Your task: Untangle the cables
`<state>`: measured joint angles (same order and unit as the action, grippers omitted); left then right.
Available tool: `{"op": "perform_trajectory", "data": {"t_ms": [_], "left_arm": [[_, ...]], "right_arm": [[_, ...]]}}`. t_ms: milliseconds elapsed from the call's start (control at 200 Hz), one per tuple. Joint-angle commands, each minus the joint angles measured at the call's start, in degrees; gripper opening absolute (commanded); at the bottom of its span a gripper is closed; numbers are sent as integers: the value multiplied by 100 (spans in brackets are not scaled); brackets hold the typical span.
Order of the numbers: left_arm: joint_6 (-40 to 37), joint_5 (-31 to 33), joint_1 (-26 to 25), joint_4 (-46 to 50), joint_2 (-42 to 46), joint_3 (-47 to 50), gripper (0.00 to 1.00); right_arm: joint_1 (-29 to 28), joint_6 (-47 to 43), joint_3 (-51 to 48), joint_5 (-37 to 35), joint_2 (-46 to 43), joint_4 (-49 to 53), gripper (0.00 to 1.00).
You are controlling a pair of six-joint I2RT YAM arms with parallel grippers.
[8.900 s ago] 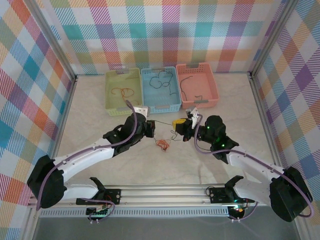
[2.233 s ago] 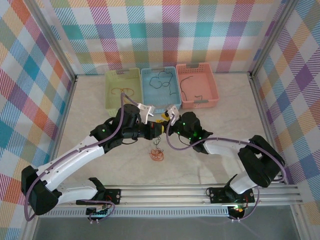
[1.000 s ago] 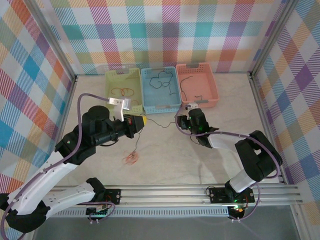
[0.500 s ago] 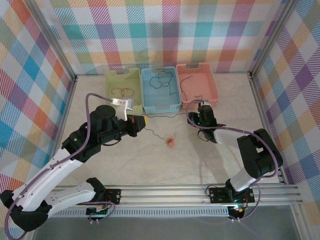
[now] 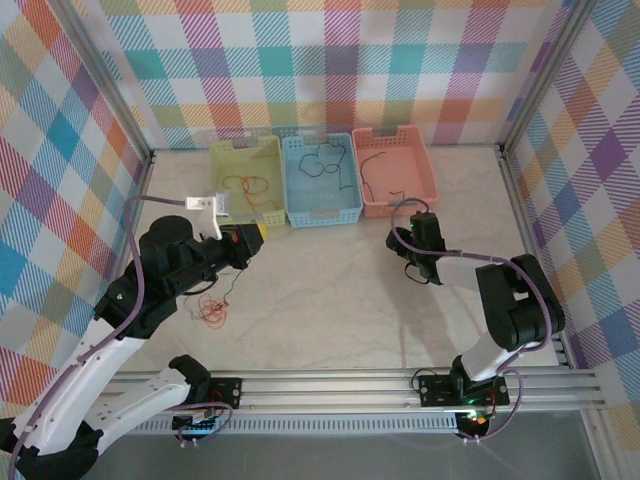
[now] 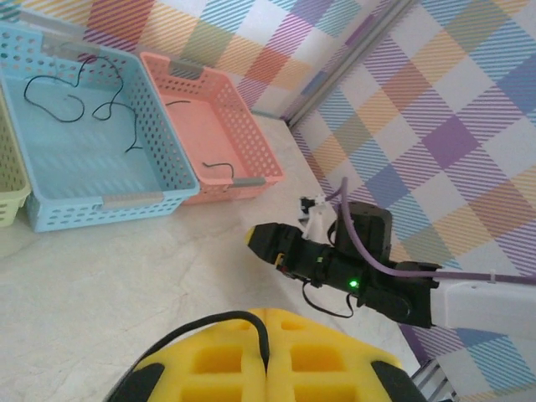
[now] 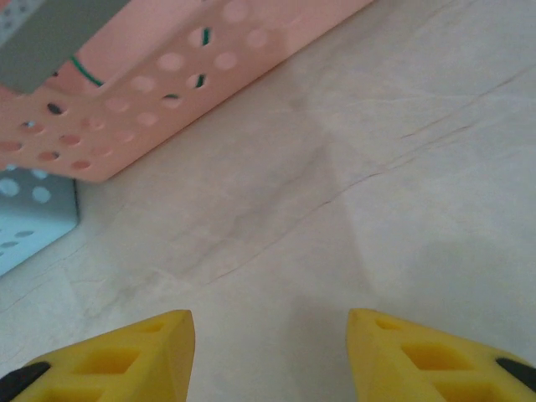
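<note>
The left pincer is pressed together on a thin black cable. The cable hangs down from it to a small red-orange bunch of cables. The bunch is low by the counter, close to the left arm. It is hard to tell if the bunch touches the counter.

The right pincer is spread, and the counter shows between its yellow fingers. It is well apart from the bunch. The near wall of the pink basket stands just in front of it.

Three baskets sit side by side at the far edge. The yellow-green basket has red-orange wires in it. The blue basket has black ones. The pink basket has one dark wire. Checked walls stand all around.
</note>
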<state>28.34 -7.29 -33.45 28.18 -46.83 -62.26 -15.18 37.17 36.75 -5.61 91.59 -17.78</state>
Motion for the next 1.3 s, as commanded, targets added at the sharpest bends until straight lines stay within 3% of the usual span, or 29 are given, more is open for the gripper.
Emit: {"op": "perform_trajectory", "data": {"t_ms": [0,90,175,235,395,675,940,1295], "left_arm": [[107,-271,107,-241,-242,112,0],[160,-336,124,-434,-424,200,0],[215,-445,128,-675,-604,261,0],[277,-474,128,-778,-733,280,0],[377,-418,137,-1155,-994,515,0],[440,-712,142,-1859,-1508,913,0],[416,-1101,137,-2037,-1589,1035,0],[427,-1378,137,-2122,-1505,1182,0]], "right_arm": [[-38,-99,-304,312,-493,-726,52],[-192,-339,-613,539,-965,-1386,51],[-455,-680,-544,1209,-1316,-1545,50],[-770,-1034,-485,1714,-1530,-1772,49],[-1724,-2146,-637,2053,-2153,-2490,48],[-2398,-2925,-408,3743,-1836,-2721,49],[-3060,-3839,-213,3624,-1133,-3009,50],[-3244,-4235,-85,3111,-706,-3438,54]]}}
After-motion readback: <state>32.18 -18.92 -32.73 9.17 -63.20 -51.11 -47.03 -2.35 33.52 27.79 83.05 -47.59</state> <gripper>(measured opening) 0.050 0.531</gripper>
